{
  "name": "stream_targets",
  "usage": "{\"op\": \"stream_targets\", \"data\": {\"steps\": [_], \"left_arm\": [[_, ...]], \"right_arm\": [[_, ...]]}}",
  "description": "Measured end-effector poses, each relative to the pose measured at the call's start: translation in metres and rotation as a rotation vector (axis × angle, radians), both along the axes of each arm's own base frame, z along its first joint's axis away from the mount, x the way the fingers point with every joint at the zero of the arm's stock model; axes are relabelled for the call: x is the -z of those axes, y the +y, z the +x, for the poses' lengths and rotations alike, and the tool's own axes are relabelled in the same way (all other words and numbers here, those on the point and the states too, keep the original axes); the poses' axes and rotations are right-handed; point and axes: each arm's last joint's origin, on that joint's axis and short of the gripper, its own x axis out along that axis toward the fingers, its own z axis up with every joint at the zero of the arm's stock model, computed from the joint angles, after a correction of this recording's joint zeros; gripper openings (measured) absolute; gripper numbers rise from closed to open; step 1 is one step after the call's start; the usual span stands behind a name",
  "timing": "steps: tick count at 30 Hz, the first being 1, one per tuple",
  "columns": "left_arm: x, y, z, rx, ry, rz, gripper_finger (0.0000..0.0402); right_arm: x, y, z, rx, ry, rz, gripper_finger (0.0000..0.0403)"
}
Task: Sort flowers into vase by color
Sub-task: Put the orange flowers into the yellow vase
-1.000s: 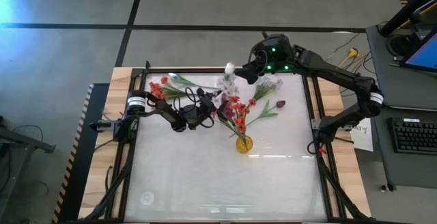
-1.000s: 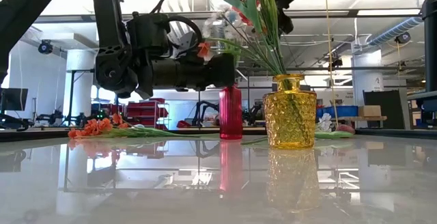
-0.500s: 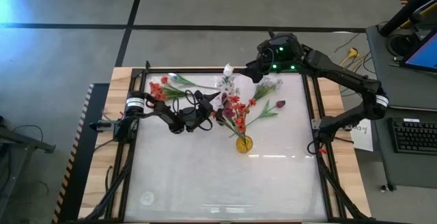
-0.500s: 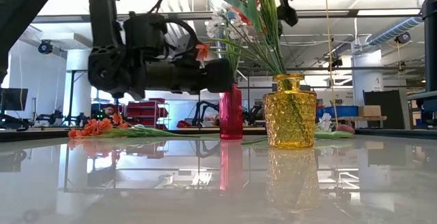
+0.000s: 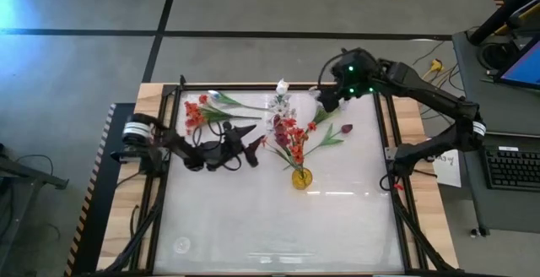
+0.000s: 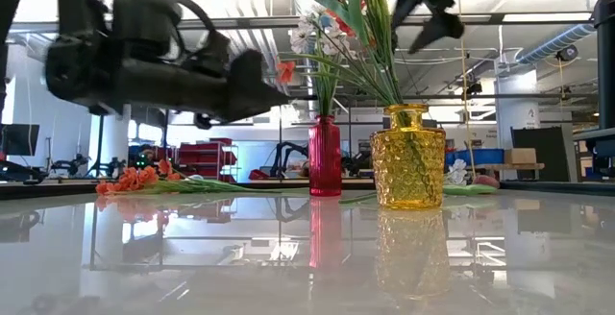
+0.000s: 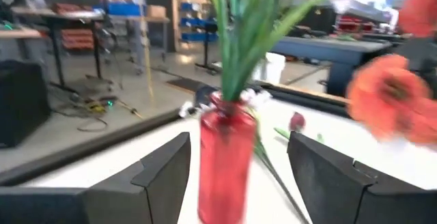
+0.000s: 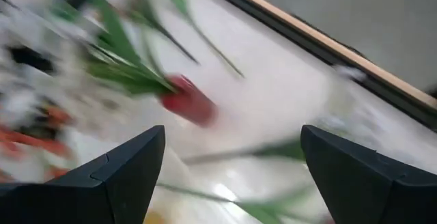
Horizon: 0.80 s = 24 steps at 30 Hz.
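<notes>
A red vase (image 5: 277, 122) holds white flowers (image 6: 309, 33) on green stems. It stands behind the yellow vase (image 5: 301, 177), which holds red-orange blossoms (image 5: 291, 135). My left gripper (image 5: 253, 146) is open and level, left of the red vase (image 7: 222, 157) and apart from it. Red-orange flowers (image 5: 195, 111) and a white tulip (image 5: 211, 97) lie at the far left. A dark red tulip (image 5: 346, 129) and white sprays (image 5: 333, 106) lie at the far right. My right gripper (image 5: 325, 100) hangs open high over them, and the tulip (image 8: 191, 102) shows blurred between its fingers, far below.
A black frame (image 5: 278, 88) edges the glossy white tabletop. There is bare room on the near half of the table (image 5: 278, 235). In the low view, the loose red-orange flowers (image 6: 135, 179) lie flat at the left, and the yellow vase (image 6: 408, 157) stands nearest the camera.
My left gripper has drawn back from the red vase toward the table's left edge, empty and level. My right gripper has drifted toward the table's right edge, staying high, and has tipped. The vases and flowers stay in place.
</notes>
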Motion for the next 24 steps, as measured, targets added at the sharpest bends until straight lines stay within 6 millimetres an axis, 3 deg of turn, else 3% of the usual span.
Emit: {"op": "stream_targets", "data": {"steps": [5,15,18,21,24], "left_arm": [[-0.005,-0.016,-0.014,0.064,0.031,-0.079,0.0229],[-0.016,-0.038,-0.027,0.146,0.190,-0.141,0.0229],[-0.021,-0.037,-0.029,0.174,0.248,-0.265,0.0229],[-0.028,-0.031,-0.031,0.165,0.362,-0.444,0.0227],[-0.037,-0.028,-0.034,0.082,0.580,-0.494,0.0218]], "right_arm": [[0.013,0.002,-0.011,0.055,0.182,-0.014,0.0327],[0.049,0.009,-0.019,0.072,0.295,0.055,0.0325],[0.057,0.011,-0.020,0.076,0.315,0.074,0.0325],[0.062,0.013,-0.020,0.073,0.330,0.083,0.0325],[0.064,0.013,-0.019,0.065,0.327,0.076,0.0325]]}}
